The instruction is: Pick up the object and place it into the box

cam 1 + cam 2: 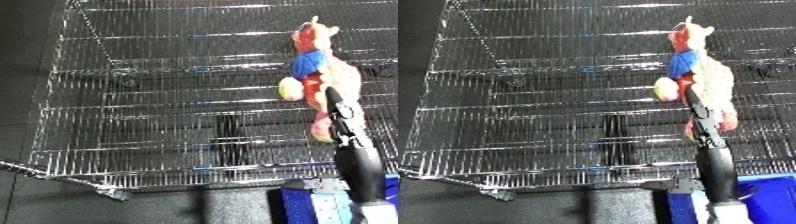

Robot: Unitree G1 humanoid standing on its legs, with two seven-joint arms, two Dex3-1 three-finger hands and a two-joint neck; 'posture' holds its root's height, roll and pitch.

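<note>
We see the right hand (342,120) reaching up from the lower edge, its black fingers curled on the plush toy (318,75). The toy hangs upright over the wire bin (133,150), head uppermost, long axis vertical. Its lower part is hidden behind the hand; the fingers blur together.

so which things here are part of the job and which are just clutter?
Job:
- plush toy, red and tan with a blue patch
- right hand, raised against the toy; grip unclear
- wire bin, over which the toy is held

Clutter:
- blue object at lower right
- dark floor

Left hand not in view.
</note>
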